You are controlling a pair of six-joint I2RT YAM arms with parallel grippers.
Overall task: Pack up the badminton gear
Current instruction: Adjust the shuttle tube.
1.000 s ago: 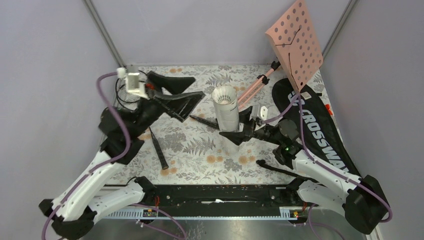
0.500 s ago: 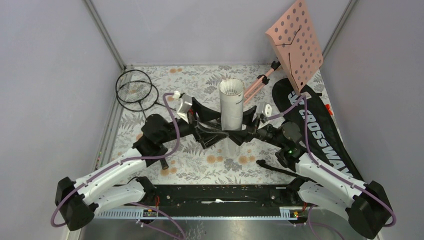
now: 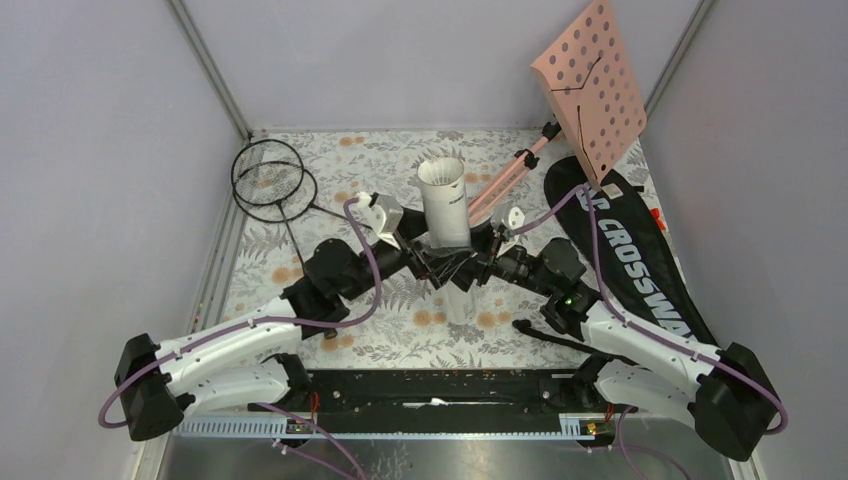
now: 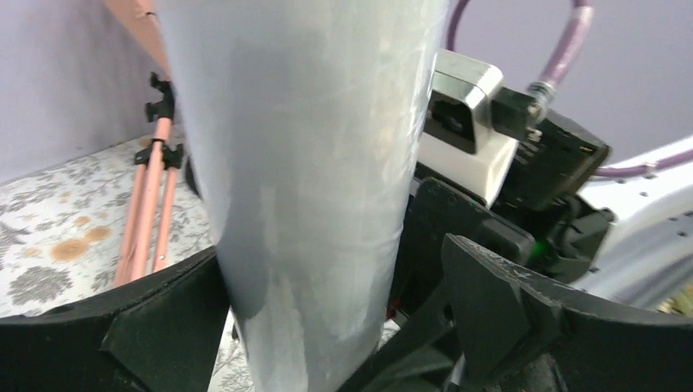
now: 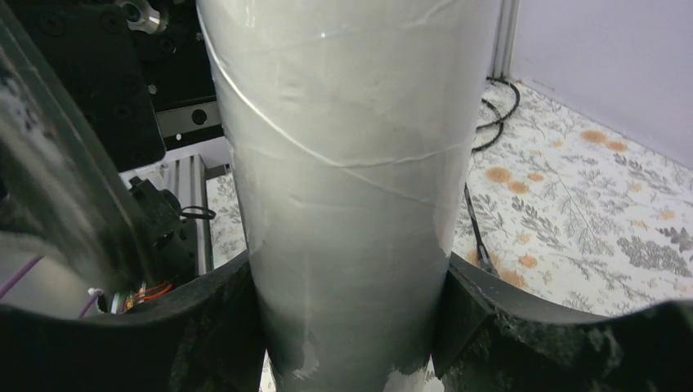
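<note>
Upright white tube (image 3: 445, 210) at centre of table (image 3: 400, 150); right gripper (image 5: 347, 318) clamps it, left gripper (image 4: 327, 327) straddles it, jaws apart.

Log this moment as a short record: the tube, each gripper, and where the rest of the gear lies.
tube: white tube upright, open end up, between the two grippers
right gripper: right gripper shut on the tube, fingers pressed to both its sides
left gripper: left gripper open, fingers astride the tube, one finger clear of it
rackets: two rackets flat at the back left, heads overlapping
bag: black bag lying along the right side
packed: rackets not in the bag
</note>
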